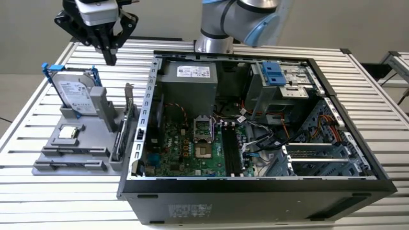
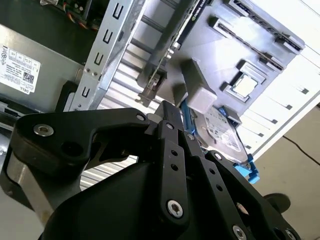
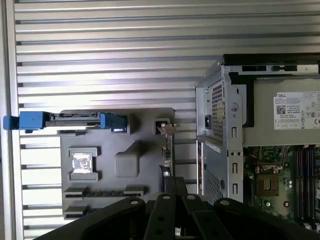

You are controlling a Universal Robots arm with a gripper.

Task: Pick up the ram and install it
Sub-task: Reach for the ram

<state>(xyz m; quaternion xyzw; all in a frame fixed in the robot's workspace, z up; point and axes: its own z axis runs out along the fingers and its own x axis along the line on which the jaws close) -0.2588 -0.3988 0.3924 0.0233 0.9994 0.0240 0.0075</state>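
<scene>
The ram (image 3: 102, 192) is a thin dark stick seen edge-on, standing in a slot near the front of the grey fixture (image 1: 86, 143), and it also appears as a dark strip (image 1: 72, 152) in the exterior view. My gripper (image 1: 110, 58) hangs high above the table's back corner at the exterior view's left, behind the fixture. Its black fingers are shut with nothing between them, as both wrist views (image 3: 175, 181) (image 2: 167, 106) also show. The long black memory slots (image 1: 231, 151) lie on the motherboard inside the open computer case (image 1: 148, 105).
On the fixture stand a silver hard drive in a blue frame (image 1: 75, 93), a processor chip (image 1: 69, 133) and an expansion card (image 1: 124, 120) close to the case wall. The robot's base (image 1: 214, 40) stands behind the case. Cables and drive cages crowd the case's right side.
</scene>
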